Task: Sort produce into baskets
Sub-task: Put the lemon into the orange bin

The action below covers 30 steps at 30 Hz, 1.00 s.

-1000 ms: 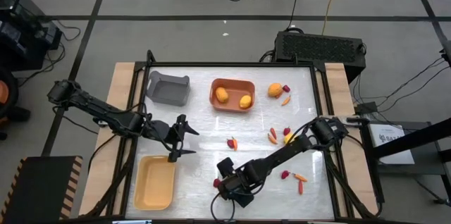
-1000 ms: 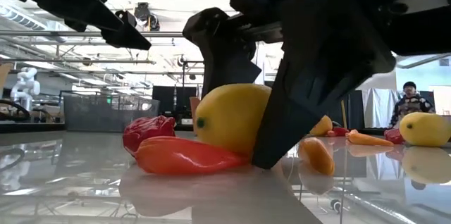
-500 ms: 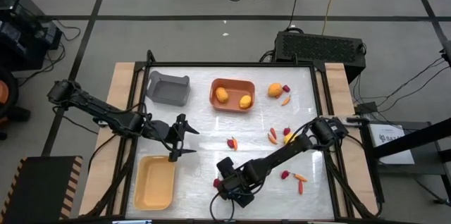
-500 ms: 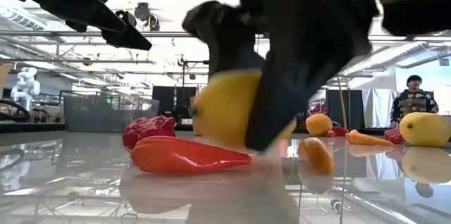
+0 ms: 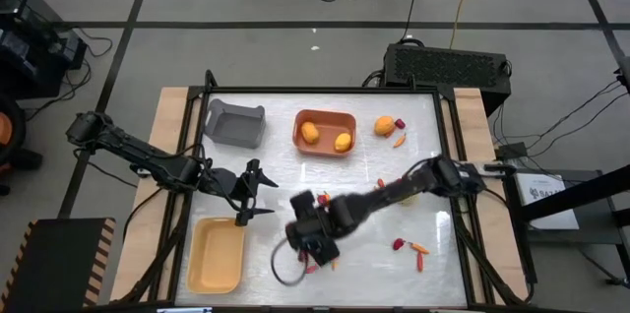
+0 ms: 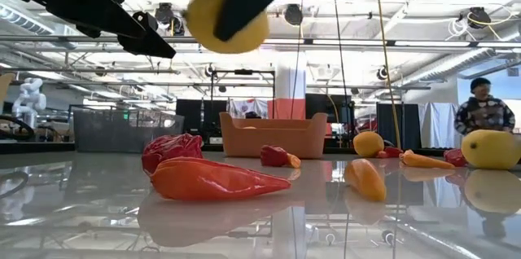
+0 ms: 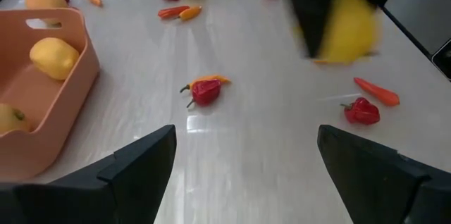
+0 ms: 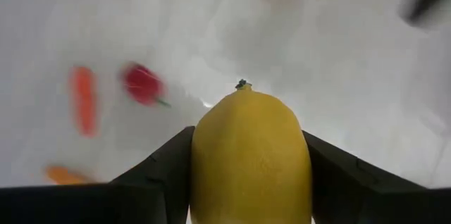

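White desk point(image 5: 285, 170) carries scattered produce. I see the right gripper point(image 5: 313, 236) clamped on a yellow fruit point(image 8: 250, 157), lifted clear of the desk near its front middle. Risk as I judge it: a slip while swinging toward the orange basket point(image 5: 325, 133). Left gripper point(image 5: 254, 195) hangs wide open, near that path, beside the pale yellow basket point(image 5: 217, 254)

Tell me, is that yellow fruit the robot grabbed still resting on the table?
No: in the low view the yellow lemon-like fruit hangs well above the table, gripped by the right end effector.
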Motion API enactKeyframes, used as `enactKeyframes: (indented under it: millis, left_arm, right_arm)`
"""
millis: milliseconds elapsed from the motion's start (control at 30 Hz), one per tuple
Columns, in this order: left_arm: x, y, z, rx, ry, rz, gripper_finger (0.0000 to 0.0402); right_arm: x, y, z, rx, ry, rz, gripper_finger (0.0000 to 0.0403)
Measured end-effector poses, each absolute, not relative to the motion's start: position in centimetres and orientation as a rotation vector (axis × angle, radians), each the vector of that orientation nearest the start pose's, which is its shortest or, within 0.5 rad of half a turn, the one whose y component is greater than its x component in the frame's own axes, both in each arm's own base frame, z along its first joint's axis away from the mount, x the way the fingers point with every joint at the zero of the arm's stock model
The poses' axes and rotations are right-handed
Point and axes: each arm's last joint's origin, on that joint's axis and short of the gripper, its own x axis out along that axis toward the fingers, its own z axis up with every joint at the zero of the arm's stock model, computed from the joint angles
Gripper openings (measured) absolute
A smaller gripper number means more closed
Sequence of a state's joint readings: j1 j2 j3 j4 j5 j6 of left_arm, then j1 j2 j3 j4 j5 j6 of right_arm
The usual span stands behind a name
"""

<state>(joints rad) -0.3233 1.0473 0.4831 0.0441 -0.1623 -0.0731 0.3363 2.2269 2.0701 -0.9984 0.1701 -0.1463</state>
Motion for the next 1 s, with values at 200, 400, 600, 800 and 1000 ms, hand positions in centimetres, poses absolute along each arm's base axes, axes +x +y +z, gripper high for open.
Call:
enactKeyframes:
  millis: [200, 400, 600, 800, 1000]
  left_arm:
    - [20.1, -6.2, 20.4, 0.03, 0.513, -0.132, 0.0352]
    - [20.1, -6.2, 20.4, 0.032, 0.511, -0.12, 0.0352]
    - [20.1, -6.2, 20.4, 0.015, 0.51, -0.094, 0.0352]
    - [20.1, -6.1, 20.4, 0.012, 0.509, -0.089, 0.0352]
    - [20.2, -6.0, 20.4, -0.007, 0.507, -0.059, 0.0352]
  right_arm:
    - [45.1, 9.2, 24.4, -0.317, 1.252, 0.072, 0.0204]
    - [45.5, 4.2, 24.3, -0.266, 1.304, -0.009, 0.0204]
    - [46.0, -0.6, 24.2, -0.197, 1.283, -0.099, 0.0204]
    - [45.8, -5.2, 24.1, -0.12, 1.284, -0.196, 0.0204]
    - [44.9, -9.1, 24.0, -0.051, 1.317, -0.274, 0.0204]
